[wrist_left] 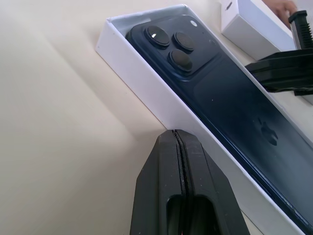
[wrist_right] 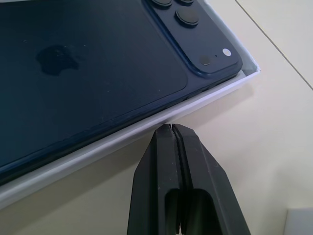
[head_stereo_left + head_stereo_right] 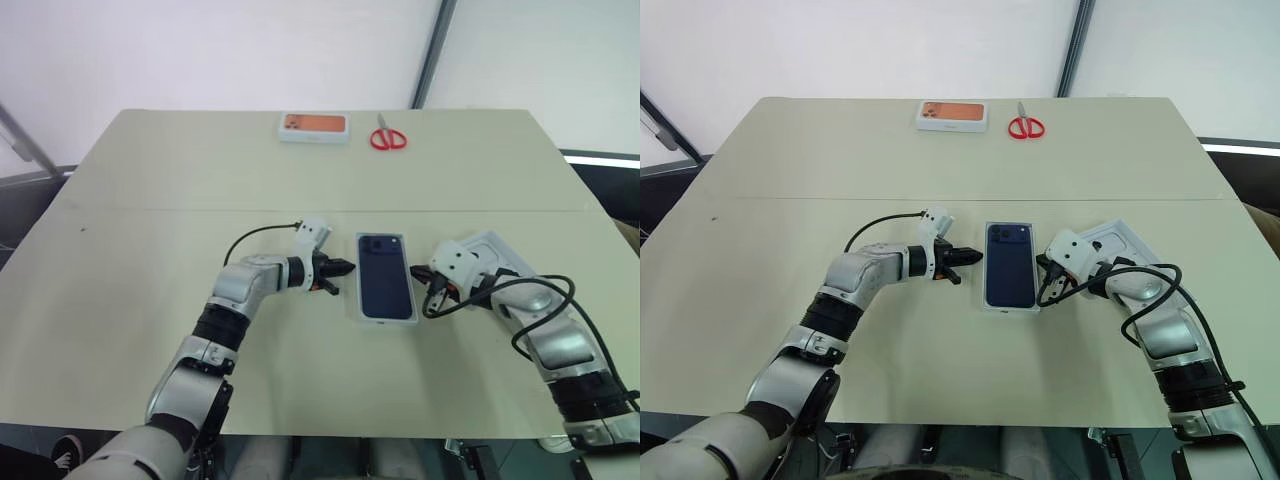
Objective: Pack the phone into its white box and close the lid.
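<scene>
The dark navy phone lies back-up inside the shallow white box at the table's middle, its camera cluster at the far end. My left gripper is shut, its tips close to the box's left wall; I cannot tell whether they touch it. My right gripper is shut too, with its tips right at the box's right wall near the camera end. Neither gripper holds anything. The white lid lies on the table just right of the box, partly hidden behind my right wrist.
A white box with an orange top and red scissors lie near the table's far edge. Black cables loop around both wrists. The beige table stretches wide to the left of the box.
</scene>
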